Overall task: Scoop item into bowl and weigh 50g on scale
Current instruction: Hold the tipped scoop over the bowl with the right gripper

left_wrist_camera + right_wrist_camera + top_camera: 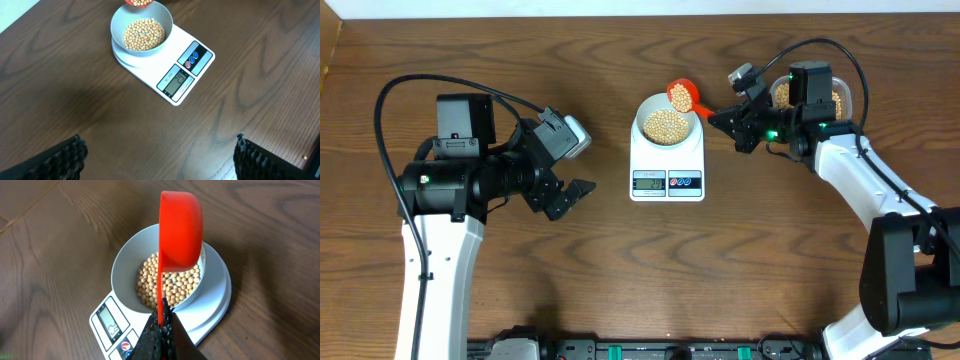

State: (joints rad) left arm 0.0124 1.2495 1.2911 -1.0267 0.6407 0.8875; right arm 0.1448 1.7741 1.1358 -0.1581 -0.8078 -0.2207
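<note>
Left arm point(438, 250): white link runs up from the near edge, then bends right. Wrist roughly level. Left hand point(576, 165) points right, jaws spread wide with nothing between them. Its ridged fingers point(65, 157) sit at the two lower corners of the wrist view, well apart.

Right arm point(865, 185): reaches from the near right corner back and leftward. Right hand point(718, 117) points left, jaws pinched tight on the thin handle of a red scoop point(180, 230), which is held open side up.

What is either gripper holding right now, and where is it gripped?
The right gripper is shut on the red scoop, pinching the end of its handle; the scoop is held open side up over the bowl. The left gripper is open and holds nothing.
</note>
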